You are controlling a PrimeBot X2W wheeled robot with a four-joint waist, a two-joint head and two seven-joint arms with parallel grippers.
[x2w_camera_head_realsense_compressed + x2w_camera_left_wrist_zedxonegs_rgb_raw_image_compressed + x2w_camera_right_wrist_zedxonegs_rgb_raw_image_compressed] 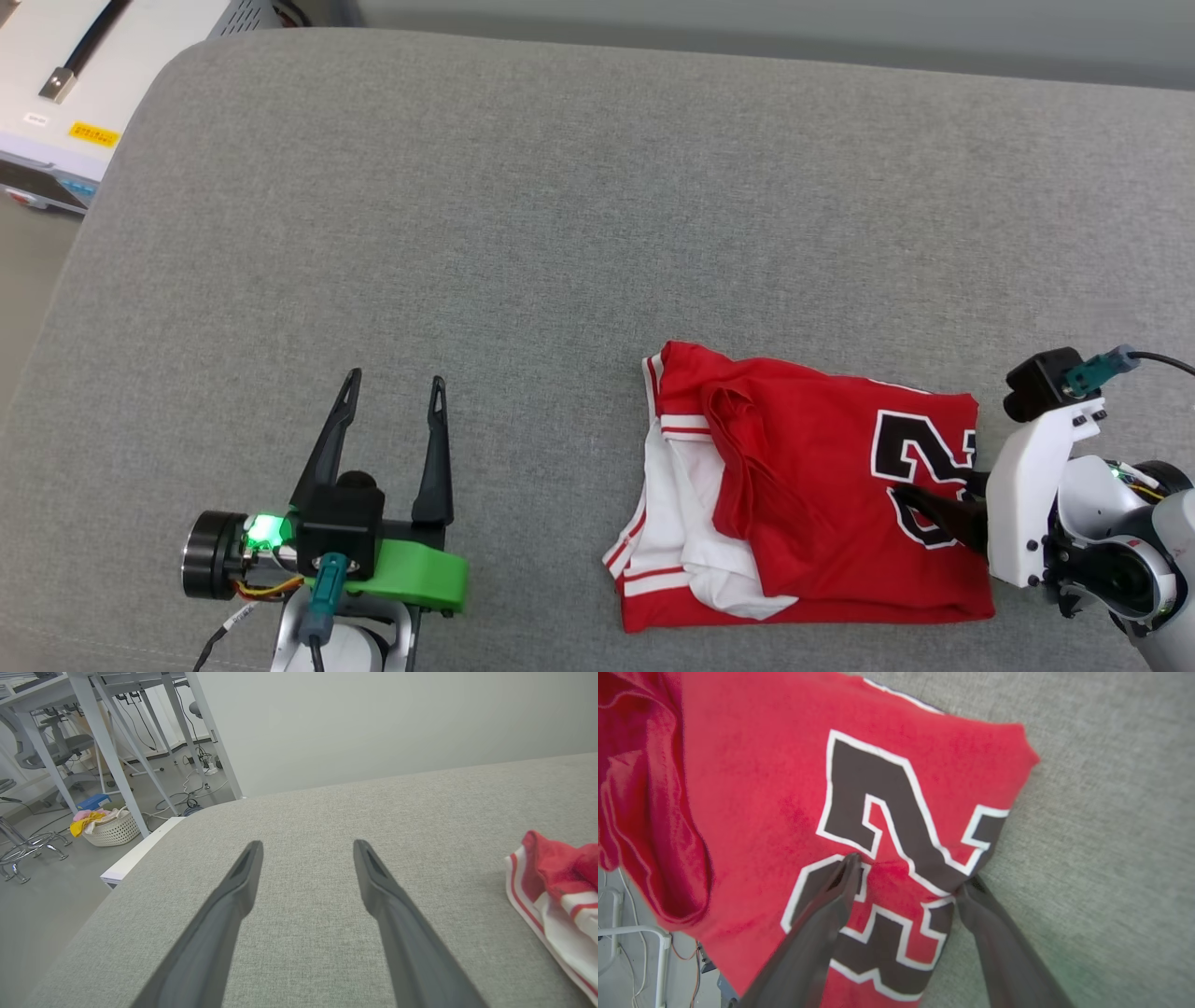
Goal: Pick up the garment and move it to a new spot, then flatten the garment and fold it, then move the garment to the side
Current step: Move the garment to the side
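1. Right gripper (909,872) sits nearest the lens, its two long dark fingers spread wide and pinching nothing. One finger lies on the black number with white outline (887,826). The other rests just off the cloth's edge, on the upholstery.
2. The garment (803,485) is a red sports jersey of soft fabric with white layers and striped trim. It lies folded into a rough rectangle at the near right of the grey woven-fabric cushion (560,233).
3. Closing from this straddle may catch only the top layer. A lift would then probably peel the fold open.
4. A loose red ridge of cloth (738,448) and a white layer (686,513) lie slack along the garment's left side. Dragging it sideways could snag them on the weave and pull them out.
5. Pale floor (626,961) shows past the garment's near edge in the right wrist view, so it seems close to the cushion's front. A tug toward the robot might slide it off.
6. The left gripper (395,378) hovers well apart to the left over bare cushion, fingers parted and empty. From there it cannot steady the far side, so a one-handed move may twist the stack.
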